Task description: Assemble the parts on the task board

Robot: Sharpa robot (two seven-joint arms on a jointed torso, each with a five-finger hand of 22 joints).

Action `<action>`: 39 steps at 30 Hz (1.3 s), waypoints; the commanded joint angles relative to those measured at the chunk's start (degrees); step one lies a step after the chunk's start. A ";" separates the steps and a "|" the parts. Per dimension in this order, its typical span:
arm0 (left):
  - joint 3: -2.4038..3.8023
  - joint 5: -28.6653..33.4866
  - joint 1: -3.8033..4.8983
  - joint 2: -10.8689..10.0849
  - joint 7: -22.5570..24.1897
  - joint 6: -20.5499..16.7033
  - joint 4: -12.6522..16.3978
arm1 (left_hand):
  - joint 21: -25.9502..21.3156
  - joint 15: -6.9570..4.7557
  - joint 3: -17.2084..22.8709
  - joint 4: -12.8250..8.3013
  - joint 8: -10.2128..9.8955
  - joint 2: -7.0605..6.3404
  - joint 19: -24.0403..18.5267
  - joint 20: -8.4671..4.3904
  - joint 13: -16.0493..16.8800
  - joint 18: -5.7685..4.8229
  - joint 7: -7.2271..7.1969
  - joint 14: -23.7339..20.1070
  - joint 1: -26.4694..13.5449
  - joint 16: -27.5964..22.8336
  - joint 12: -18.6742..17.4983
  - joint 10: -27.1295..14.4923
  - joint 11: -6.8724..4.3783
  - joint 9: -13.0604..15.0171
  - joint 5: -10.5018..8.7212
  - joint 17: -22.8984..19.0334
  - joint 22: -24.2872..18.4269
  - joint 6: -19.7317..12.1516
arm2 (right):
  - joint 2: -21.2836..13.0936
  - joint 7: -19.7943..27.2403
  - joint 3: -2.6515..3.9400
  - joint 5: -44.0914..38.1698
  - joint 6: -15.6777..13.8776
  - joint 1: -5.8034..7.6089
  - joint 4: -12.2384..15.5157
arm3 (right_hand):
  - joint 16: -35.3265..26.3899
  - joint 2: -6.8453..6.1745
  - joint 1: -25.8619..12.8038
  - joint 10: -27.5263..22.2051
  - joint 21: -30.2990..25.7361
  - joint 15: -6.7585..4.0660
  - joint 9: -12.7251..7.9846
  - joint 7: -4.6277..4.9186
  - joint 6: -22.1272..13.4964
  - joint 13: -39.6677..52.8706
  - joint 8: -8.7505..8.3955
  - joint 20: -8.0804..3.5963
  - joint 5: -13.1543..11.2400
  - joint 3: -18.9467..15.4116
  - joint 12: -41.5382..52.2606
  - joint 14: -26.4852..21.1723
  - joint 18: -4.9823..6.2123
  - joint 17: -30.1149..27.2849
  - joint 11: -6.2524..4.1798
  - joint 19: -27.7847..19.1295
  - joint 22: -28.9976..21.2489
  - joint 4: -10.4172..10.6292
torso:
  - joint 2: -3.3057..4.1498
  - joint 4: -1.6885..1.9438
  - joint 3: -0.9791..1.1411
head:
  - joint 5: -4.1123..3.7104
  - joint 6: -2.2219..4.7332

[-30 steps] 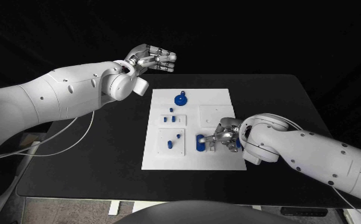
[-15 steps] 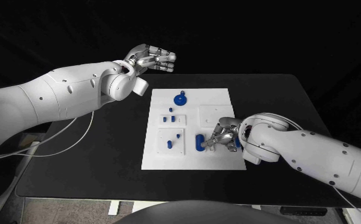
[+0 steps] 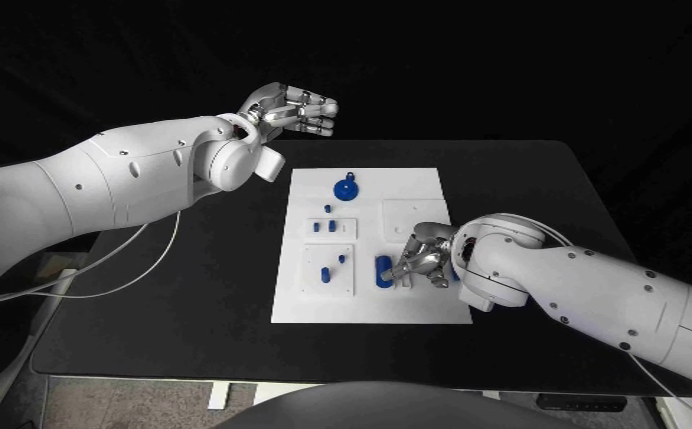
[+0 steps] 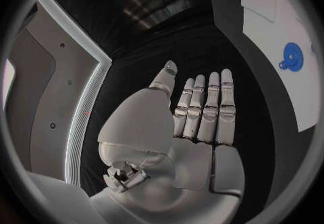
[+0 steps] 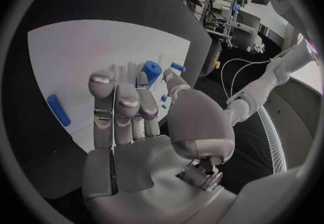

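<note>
Task board (image 3: 411,194) | right hand (image 3: 427,258) beside blue cylinder part (image 5: 151,73) | left hand (image 3: 293,112) empty, fingers apart, raised

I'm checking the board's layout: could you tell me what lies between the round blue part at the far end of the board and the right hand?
In the head view, between the round blue part and the right hand, only bare white task board with a raised square panel.

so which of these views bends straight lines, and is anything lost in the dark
Both wrist views are fisheye circles: the task board edge curves in the left wrist view, and it bows behind the right hand in the right wrist view. The head view keeps the board's edges straight, and the black table stands out against the dark background past its far edge.
</note>
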 commanded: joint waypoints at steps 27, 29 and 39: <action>0.03 -0.32 0.03 0.05 0.43 1.03 0.13 | -0.27 0.26 0.04 0.29 0.10 0.19 -0.46 0.02 0.03 -0.65 0.33 0.06 0.00 -0.24 -0.17 0.20 0.25 0.03 0.35 -0.05 0.03 0.02 | 1.32 -1.20 0.01 -4.44 -0.28 -0.11 -1.53 | -0.27 2.78 0.48 0.26 0.27 -0.48 0.04 -0.43 1.37 -0.06 -0.10 -0.55 -0.47 0.69 -0.02 0.02 -0.91 -0.20 -0.48 2.82 4.74 -4.98 | 0.02 -0.03 0.02 | 0.00 -0.20; 0.03 -0.32 0.03 0.05 0.43 1.06 0.13 | -0.27 0.26 0.04 0.29 0.10 0.19 -0.46 0.02 0.03 -0.65 0.33 0.06 0.00 -0.24 -0.17 0.20 0.25 0.03 0.35 -0.05 0.03 0.02 | 1.42 -1.26 0.01 -4.74 -0.59 -0.13 -1.64 | -0.29 3.13 0.41 0.27 0.26 -0.50 0.06 -0.43 1.40 -0.07 -0.11 -0.59 -0.72 0.78 -0.04 0.02 -0.92 -0.23 -0.51 2.84 4.73 -5.11 | 0.00 -0.03 0.02 | -0.03 -0.20; 0.03 -0.32 0.03 0.02 0.44 1.04 0.13 | -0.27 0.26 0.04 0.29 0.10 0.19 -0.46 0.02 0.03 -0.65 0.33 0.06 0.00 -0.24 -0.17 0.20 0.25 0.03 0.35 -0.05 0.03 0.02 | 1.79 -1.49 0.01 -5.98 -1.09 -0.18 -2.20 | -0.36 4.24 -0.44 0.34 0.36 -0.56 0.13 -0.51 1.40 -0.06 -0.14 -0.66 -0.62 0.65 -0.06 0.03 -0.97 -0.40 -0.58 2.88 4.74 -5.68 | -0.04 -0.02 -0.01 | -0.09 -0.30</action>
